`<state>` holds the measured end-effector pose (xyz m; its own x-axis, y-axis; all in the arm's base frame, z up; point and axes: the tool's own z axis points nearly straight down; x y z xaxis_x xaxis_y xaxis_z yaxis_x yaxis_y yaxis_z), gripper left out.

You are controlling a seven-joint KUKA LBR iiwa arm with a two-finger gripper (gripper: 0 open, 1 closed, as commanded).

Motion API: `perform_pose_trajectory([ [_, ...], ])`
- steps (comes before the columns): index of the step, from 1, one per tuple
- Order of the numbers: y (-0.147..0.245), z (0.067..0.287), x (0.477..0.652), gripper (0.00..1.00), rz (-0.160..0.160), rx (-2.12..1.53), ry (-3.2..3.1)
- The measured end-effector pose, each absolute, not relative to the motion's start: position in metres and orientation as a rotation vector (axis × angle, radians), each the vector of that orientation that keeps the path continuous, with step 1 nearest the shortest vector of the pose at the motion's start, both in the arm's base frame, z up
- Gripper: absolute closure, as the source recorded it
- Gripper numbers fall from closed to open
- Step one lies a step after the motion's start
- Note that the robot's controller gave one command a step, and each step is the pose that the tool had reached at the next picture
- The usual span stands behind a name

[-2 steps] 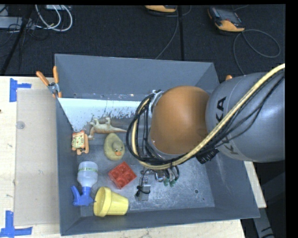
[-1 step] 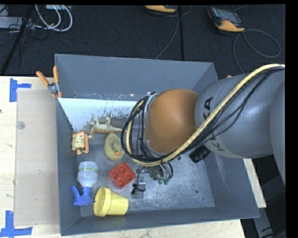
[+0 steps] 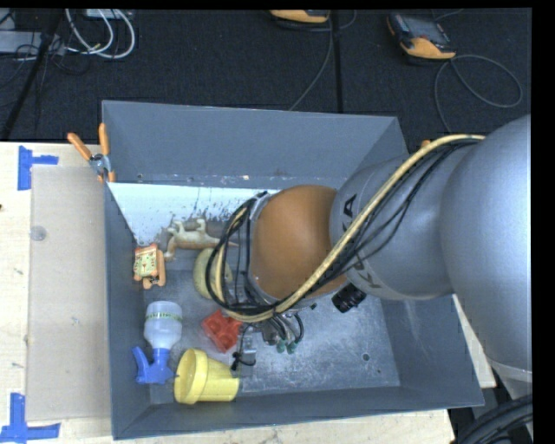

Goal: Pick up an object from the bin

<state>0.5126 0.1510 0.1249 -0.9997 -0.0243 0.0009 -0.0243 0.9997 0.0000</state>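
The pincer (image 3: pixel 247 349) is held low by the front wall of the grey metal bin (image 3: pixel 260 139), just beside a small red angular block (image 3: pixel 220 329), presumably so that this block may be taken. Whether the pincer is apart or together cannot be told. A yellow plastic cup (image 3: pixel 205 379) is laid towards the front left corner.

Robotics laboratory or test cell, viewed from above. A bulky silver-grey robot arm (image 3: pixel 451 225), with a rounded orange-brown cover at its wrist (image 3: pixel 290 238) and a bundle of black and yellow cables (image 3: pixel 381 204) strapped along it, reaches into a grey sheet-metal bin (image 3: pixel 260 139). In the bin lies a mixed scatter of small unrelated things, among them a yellow plastic cup (image 3: pixel 205 379) and a small red block (image 3: pixel 221 329). Beyond the bin, loose white cables (image 3: pixel 104 17) and thin dark leads trail across a black floor (image 3: pixel 217 61).
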Motion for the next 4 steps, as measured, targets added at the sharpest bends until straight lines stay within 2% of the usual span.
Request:
perform_pose_trajectory([
  [1,0.127,0.069,0.539,1.0,-0.003,0.125,-3.142],
  [2,0.127,0.069,0.539,1.0,-0.003,0.124,-3.142],
  [3,0.124,0.161,0.548,1.0,-0.004,0.069,-3.143],
  [4,0.124,0.161,0.548,1.0,-0.004,0.068,-3.143],
])
